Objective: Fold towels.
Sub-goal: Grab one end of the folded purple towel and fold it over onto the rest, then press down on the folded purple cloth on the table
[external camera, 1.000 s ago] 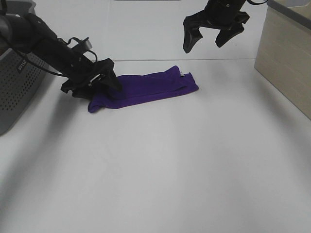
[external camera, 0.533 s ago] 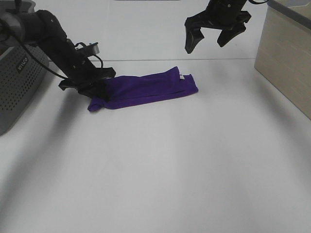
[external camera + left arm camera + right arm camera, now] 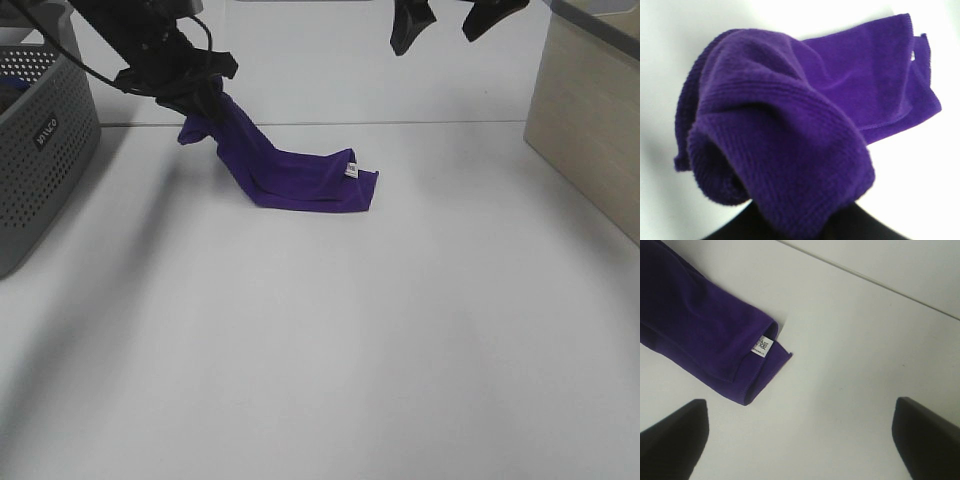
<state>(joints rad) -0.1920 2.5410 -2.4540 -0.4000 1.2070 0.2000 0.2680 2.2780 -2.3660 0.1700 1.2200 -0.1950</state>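
A purple towel (image 3: 290, 175) is folded into a long strip. My left gripper (image 3: 195, 90) is shut on its left end and holds that end up at the back left. The towel hangs down from it, and its right end with a small white label (image 3: 351, 170) rests on the white table (image 3: 330, 330). In the left wrist view the towel (image 3: 790, 130) is bunched over my gripper and hides the fingers. My right gripper (image 3: 445, 20) is open and empty, high above the table at the back, right of the towel. The right wrist view shows the labelled end (image 3: 715, 335) below its spread fingertips (image 3: 675, 435).
A grey perforated basket (image 3: 40, 150) stands at the left edge of the table. A light wooden box (image 3: 590, 120) stands at the right edge. The white table extends toward the front.
My left gripper has closed on the towel's left end and lifted it up and back, dragging the towel to the left. My right gripper has risen higher.
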